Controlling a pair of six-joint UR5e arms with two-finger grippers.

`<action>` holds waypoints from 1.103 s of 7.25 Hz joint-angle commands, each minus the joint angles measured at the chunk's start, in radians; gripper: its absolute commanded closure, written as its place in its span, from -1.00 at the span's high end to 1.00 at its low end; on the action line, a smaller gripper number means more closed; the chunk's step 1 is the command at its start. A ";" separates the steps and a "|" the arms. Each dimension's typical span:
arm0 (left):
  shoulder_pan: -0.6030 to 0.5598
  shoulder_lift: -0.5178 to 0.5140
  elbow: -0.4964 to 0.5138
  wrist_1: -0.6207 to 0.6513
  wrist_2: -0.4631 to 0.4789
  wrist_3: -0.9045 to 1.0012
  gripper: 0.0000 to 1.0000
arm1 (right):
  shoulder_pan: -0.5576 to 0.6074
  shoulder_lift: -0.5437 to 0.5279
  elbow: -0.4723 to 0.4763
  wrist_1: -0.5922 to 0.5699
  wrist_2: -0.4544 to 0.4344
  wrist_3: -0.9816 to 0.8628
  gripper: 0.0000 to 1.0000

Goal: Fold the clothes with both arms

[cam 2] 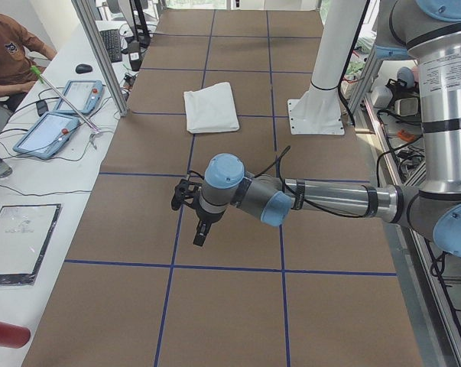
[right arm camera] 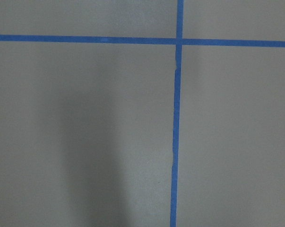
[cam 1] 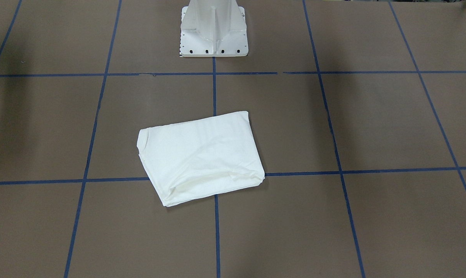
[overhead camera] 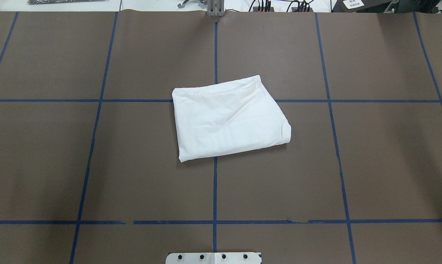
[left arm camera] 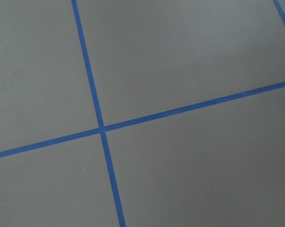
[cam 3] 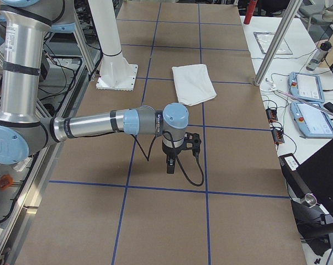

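Observation:
The white T-shirt point(cam 1: 200, 154) lies folded into a compact rectangle at the middle of the brown table, with no text, collar or label showing. It also shows in the overhead view point(overhead camera: 228, 117) and both side views point(cam 2: 211, 107) point(cam 3: 194, 83). No arm is near it. My left gripper point(cam 2: 202, 233) hangs over bare table far from the shirt, toward the table's left end. My right gripper point(cam 3: 170, 164) hangs likewise toward the right end. Both show only in the side views, so I cannot tell whether they are open or shut. Both wrist views show only table and blue tape.
The white pedestal base point(cam 1: 213, 31) stands at the robot's edge of the table. Blue tape lines point(overhead camera: 215, 183) grid the brown surface. A side bench holds teach pendants point(cam 2: 58, 130) point(cam 3: 310, 88), and a seated person point(cam 2: 8, 53) is beside it.

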 commanded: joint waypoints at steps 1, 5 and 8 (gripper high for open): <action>-0.044 -0.002 0.005 0.010 -0.031 0.002 1.00 | 0.000 0.003 -0.009 0.000 0.016 0.001 1.00; -0.074 0.000 -0.024 0.059 -0.063 0.000 1.00 | 0.000 -0.006 -0.047 0.119 0.013 0.004 1.00; -0.072 0.000 -0.025 0.060 -0.066 0.000 1.00 | 0.000 0.004 -0.066 0.133 0.010 0.036 1.00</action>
